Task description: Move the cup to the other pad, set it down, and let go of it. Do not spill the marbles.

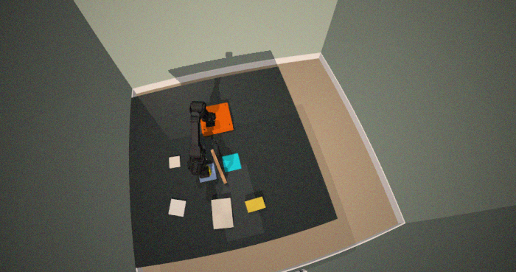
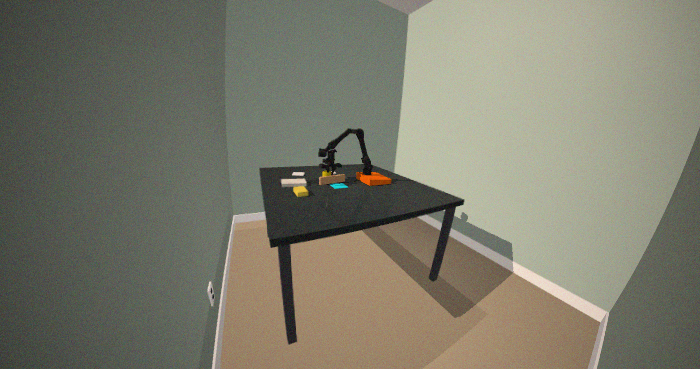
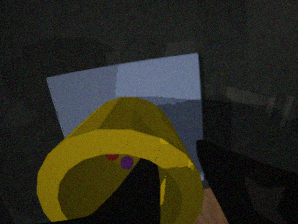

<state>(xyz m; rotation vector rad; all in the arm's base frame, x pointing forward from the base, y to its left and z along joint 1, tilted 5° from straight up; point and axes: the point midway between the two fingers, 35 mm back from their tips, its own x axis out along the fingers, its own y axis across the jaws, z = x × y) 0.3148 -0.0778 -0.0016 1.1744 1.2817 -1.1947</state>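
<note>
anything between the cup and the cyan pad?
Yes. A wooden bar lies on the table between the blue pad, where the cup sits, and the cyan pad. The gripper is closing around the cup's rim; the cup likely has to go over the bar.

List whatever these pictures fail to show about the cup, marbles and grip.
- Marbles: the wrist view shows only two; a finger covers the rest of the cup's inside.
- Grip: the wrist view is too dark to tell whether the gripper pinches the cup wall.
- Cup: mostly under the gripper in the top view, and too small in the exterior view.
- Cyan pad: outside the wrist view.
</note>
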